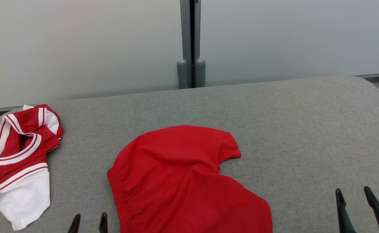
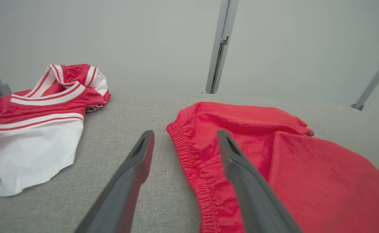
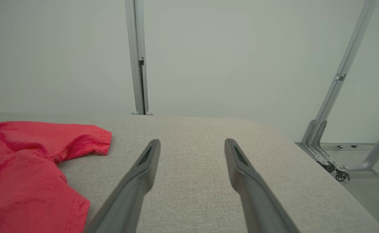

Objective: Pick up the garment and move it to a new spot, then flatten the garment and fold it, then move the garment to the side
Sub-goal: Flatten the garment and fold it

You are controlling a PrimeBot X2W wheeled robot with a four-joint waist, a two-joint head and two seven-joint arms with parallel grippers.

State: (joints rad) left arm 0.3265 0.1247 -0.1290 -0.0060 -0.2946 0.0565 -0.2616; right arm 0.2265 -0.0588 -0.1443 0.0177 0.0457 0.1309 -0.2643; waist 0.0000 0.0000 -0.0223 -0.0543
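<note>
In the head view, the red garment (image 1: 183, 181) lies at the middle of the grey surface (image 1: 306, 129). In the left wrist view, the left pincer (image 2: 185, 132) is wide open and empty, at the garment's elastic hem. In the right wrist view, the right pincer (image 3: 192, 141) is also wide open and empty, to the right of the garment.
</note>
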